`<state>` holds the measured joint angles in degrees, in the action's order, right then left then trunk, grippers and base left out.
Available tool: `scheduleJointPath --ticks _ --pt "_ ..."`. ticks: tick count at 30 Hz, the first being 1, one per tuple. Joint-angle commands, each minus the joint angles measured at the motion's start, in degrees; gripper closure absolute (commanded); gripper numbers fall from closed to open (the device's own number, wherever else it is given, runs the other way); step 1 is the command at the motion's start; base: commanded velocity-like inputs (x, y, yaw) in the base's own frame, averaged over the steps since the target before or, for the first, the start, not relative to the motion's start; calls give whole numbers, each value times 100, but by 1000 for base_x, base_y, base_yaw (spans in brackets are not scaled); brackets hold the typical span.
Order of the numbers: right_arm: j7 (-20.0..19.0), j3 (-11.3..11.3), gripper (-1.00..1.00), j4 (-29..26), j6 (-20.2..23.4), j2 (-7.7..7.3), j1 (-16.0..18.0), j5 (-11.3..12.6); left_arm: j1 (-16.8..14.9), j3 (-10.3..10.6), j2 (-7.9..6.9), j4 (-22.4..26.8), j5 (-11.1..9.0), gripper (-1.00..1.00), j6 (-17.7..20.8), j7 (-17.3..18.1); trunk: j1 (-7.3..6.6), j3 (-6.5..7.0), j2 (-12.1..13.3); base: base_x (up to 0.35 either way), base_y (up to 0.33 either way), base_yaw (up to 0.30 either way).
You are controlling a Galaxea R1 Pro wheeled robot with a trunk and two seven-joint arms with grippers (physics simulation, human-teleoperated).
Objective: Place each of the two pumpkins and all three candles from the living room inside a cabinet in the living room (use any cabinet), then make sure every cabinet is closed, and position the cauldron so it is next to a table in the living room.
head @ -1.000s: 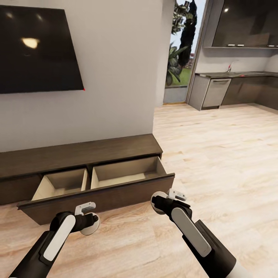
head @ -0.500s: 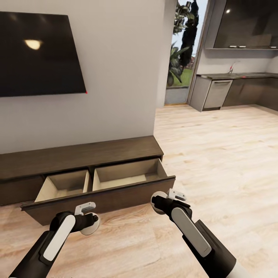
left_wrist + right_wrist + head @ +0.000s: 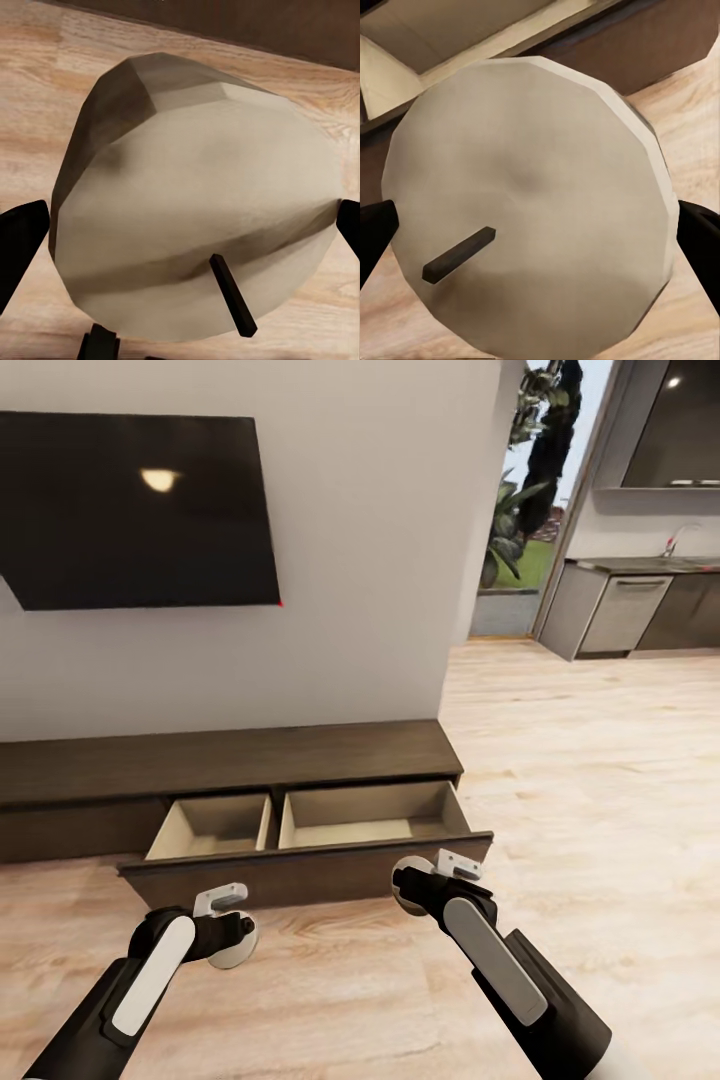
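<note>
Left end effector [image 3: 228, 930] and right end effector [image 3: 432, 880] each clenched on a pale candle, over the wood floor [image 3: 600, 780]
Left candle [image 3: 195, 202]; right candle [image 3: 529, 206]; cabinet [image 3: 230, 760] just ahead against the wall, drawer [image 3: 310, 840] pulled out, beige inside bare

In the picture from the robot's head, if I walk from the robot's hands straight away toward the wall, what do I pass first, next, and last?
Left gripper holding a pale candle → wooden floor → open drawer of the cabinet with its beige inside → the cabinet's flat top → white wall with the black TV.
</note>
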<state>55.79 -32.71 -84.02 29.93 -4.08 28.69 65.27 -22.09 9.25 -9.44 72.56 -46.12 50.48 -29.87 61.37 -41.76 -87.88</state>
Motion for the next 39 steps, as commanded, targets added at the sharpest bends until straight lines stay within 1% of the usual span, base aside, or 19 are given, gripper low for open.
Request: scheduleJointPath --ticks 1,5,11,12,14,15,18,21,23,25,26,27,30,31,35,39 --pt "46 -7 100 -9 22 -5 5 30 -6 15 -5 4 -51 100 5 -63 -23 13 39 0 0 290" --pt "46 -7 100 -13 22 -5 6 28 -6 27 -10 23 -47 100 12 -58 -111 85 199 0 0 214" --pt "54 -12 100 -66 36 -9 5 29 -6 2 -36 123 -97 100 31 -48 -242 193 440 0 0 33" --pt "69 -10 100 -74 58 -12 5 32 -1 -3 -51 234 -101 100 74 -47 -264 211 480 0 0 6" --pt "193 9 100 -92 202 -16 5 34 18 -13 -70 603 -106 100 330 -46 -308 247 560 0 0 3" --pt "242 16 100 -96 250 -14 5 38 25 -14 -73 696 -108 100 397 -46 -330 265 600 0 0 2" --pt "563 41 100 -228 464 -2 7 71 148 -19 -70 1139 -117 100 593 -47 -396 319 720 0 0 0" --pt "791 47 100 -369 529 6 7 98 207 14 -25 1346 -112 100 647 -58 -462 372 841 0 0 0" --pt "869 49 100 -395 543 9 7 104 211 23 -14 1438 -121 100 660 -60 -506 408 921 0 0 0" --pt "935 47 100 -424 584 13 6 112 202 26 0 1500 -179 100 668 -62 -550 444 1001 0 0 0" --pt "960 50 100 -443 651 17 6 117 189 25 29 1513 -228 100 670 -62 -572 462 1041 0 0 0" --pt "970 52 100 -452 695 18 7 125 182 28 87 1517 -248 100 672 -62 -594 480 1081 0 0 0" --pt "983 54 100 -463 767 17 8 217 162 32 263 1514 -272 100 673 -70 -660 534 1202 0 0 0" --pt "984 54 100 -464 773 19 9 235 142 32 283 1516 -271 100 673 -75 -682 552 1242 0 0 0" --pt "986 54 100 -460 780 20 6 260 68 33 310 1531 -269 100 673 -86 -770 624 1402 0 0 0" --pt "982 54 100 -458 779 21 5 267 58 34 311 1514 -280 100 673 -89 -857 696 1563 0 0 0"
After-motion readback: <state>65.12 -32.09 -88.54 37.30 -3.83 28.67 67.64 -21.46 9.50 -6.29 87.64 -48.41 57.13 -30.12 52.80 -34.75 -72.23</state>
